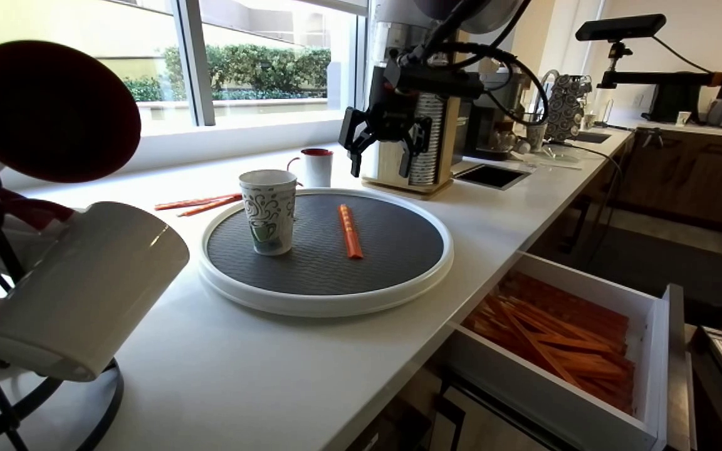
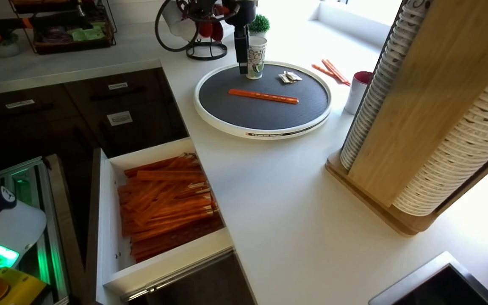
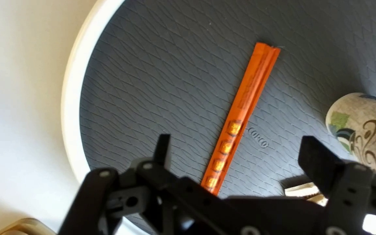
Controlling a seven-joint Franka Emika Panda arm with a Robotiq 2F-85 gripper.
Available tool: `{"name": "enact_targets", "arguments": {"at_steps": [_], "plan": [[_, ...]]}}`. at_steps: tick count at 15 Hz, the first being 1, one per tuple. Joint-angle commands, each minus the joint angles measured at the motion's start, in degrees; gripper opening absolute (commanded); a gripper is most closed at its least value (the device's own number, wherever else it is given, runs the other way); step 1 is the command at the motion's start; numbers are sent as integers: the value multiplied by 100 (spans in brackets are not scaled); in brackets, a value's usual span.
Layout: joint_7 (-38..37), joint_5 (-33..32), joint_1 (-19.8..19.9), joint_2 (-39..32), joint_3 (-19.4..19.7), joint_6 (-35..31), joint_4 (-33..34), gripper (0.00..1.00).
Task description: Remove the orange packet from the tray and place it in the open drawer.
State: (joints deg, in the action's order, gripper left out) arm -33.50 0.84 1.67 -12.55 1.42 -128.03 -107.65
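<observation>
On the tray point(image 1: 398, 250) you have one orange packet point(image 1: 351, 232), one paper cup point(image 1: 270, 213) and pale sachets point(image 2: 288, 77), number unclear; beside it, one mug point(image 1: 318, 170); below, one drawer point(image 2: 176, 260).

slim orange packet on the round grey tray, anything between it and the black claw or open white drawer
Nothing visible stands between the open claw and the packet. Toward the drawer, only the tray's white rim and the white counter intervene; the patterned paper cup is off that line.

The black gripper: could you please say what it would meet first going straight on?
The gripper would probably meet the slim orange packet, seen between its open jaws, on the round grey tray; depth is unclear.
</observation>
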Motion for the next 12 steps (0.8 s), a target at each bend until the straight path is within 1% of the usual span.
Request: {"name": "enact_targets", "arguments": {"at_steps": [1,6,10,12], "plan": [[28,125,-42,-584,160,-26,472,100],[18,211,-63,-1334,265,-26,1077,100],[-18,265,-88,-1778,296,-16,1494,99],[4,318,-80,-1947,301,9,1690,86]]}}
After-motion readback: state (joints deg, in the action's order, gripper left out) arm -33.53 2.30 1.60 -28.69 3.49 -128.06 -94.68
